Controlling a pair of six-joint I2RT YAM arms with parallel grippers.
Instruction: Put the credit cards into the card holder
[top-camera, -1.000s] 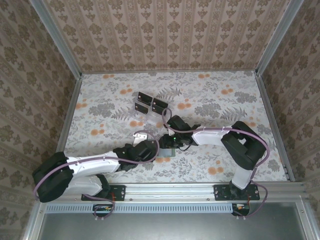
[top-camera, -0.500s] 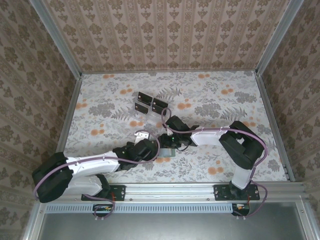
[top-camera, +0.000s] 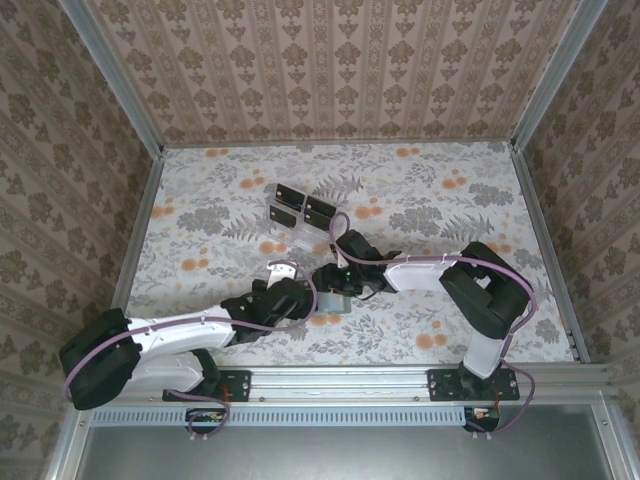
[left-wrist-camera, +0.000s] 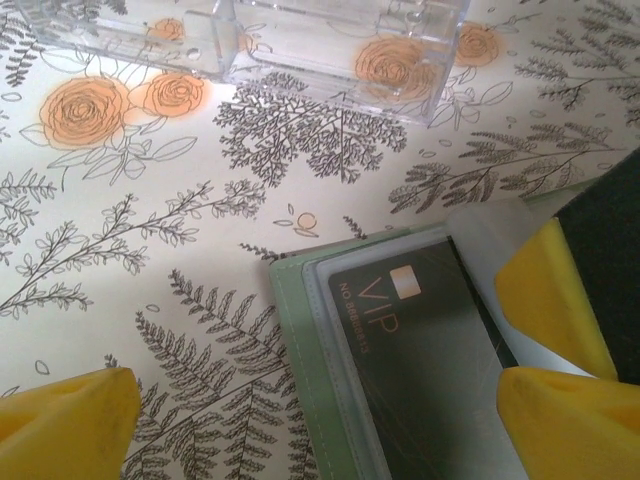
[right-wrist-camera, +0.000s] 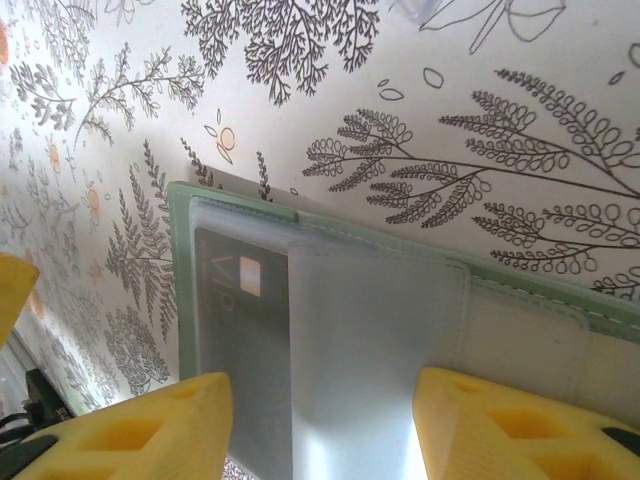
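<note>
Here, my left jaws are standing wide open over the green card holder (left-wrist-camera: 292, 340), my right jaws are hanging parted above its clear flap (right-wrist-camera: 370, 350), a black card (left-wrist-camera: 420, 370) is sitting inside, holder lying flat on the flowered table (left-wrist-camera: 150, 230).

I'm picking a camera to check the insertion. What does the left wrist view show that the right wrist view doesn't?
Left wrist: the clear rack standing beyond the card holder. Right wrist: the holder's pale panel past the frosted flap. Both: the black card lying in the holder, on the floral table.
</note>
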